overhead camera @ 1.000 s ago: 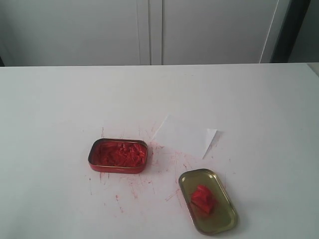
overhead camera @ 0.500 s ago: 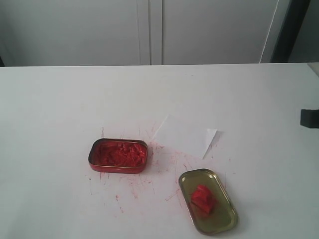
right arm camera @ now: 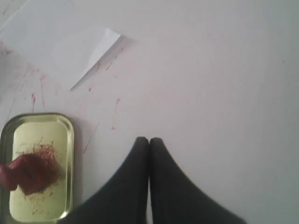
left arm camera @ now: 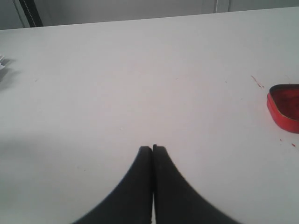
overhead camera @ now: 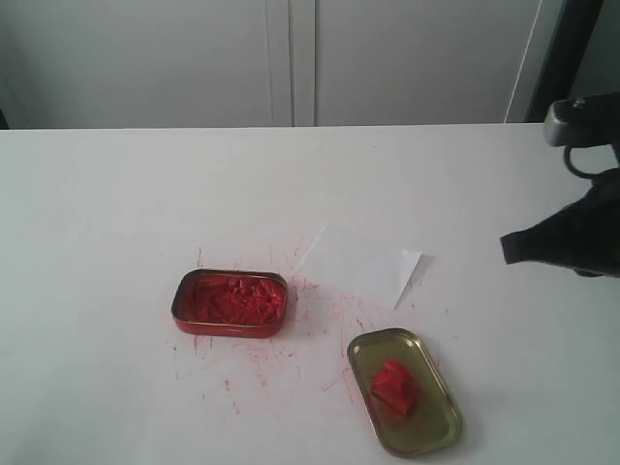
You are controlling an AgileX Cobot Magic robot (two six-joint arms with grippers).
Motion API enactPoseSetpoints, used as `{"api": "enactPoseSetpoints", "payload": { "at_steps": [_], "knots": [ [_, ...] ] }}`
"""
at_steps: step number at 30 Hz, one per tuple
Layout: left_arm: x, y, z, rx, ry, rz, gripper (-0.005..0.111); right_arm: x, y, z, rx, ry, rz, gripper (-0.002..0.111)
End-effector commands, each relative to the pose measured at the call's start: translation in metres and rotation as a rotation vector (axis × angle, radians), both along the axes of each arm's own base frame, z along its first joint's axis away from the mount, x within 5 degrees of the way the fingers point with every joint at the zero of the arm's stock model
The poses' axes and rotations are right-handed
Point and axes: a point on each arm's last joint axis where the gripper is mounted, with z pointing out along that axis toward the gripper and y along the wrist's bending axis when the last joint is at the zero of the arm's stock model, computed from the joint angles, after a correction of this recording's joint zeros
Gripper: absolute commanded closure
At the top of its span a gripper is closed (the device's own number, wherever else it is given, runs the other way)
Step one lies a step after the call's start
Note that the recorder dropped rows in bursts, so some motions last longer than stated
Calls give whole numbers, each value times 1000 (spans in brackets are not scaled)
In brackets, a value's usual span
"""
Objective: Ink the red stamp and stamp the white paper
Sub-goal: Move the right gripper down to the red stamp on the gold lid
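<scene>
Black right fingers [right arm camera: 142,145] clenched empty, hovering near gold lid [overhead camera: 431,438] (red stamp [overhead camera: 394,387] inside) | left fingers [left arm camera: 145,153] clenched.

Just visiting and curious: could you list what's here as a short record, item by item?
red stamp: lying inside the gold lid, unheld
red tin: open, holding red paste
gold lid: on the table, apart from the red tin
white paper: beyond them, one corner lifted
left gripper: shut, empty
right gripper: shut, empty, right of the paper in the exterior view
</scene>
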Motion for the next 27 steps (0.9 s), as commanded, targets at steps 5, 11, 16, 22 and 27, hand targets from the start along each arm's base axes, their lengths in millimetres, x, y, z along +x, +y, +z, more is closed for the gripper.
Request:
{"api": "enactPoseSetpoints", "payload": {
  "at_steps": [5,11,16,22,27],
  "knots": [
    [0,0,0,0,-4,-2,107,-6,33,-15,-68,131,194,108],
    [0,0,0,0,-4,-2,107,-8,58,-33,-95,221,292,108],
    [0,0,0,0,-4,-2,107,-6,81,-42,-74,273,361,108],
    [0,0,0,0,-4,-2,107,-4,108,-44,-107,307,474,108],
    [0,0,0,0,-4,-2,107,3,114,-52,-127,340,494,108]
  ]
}}
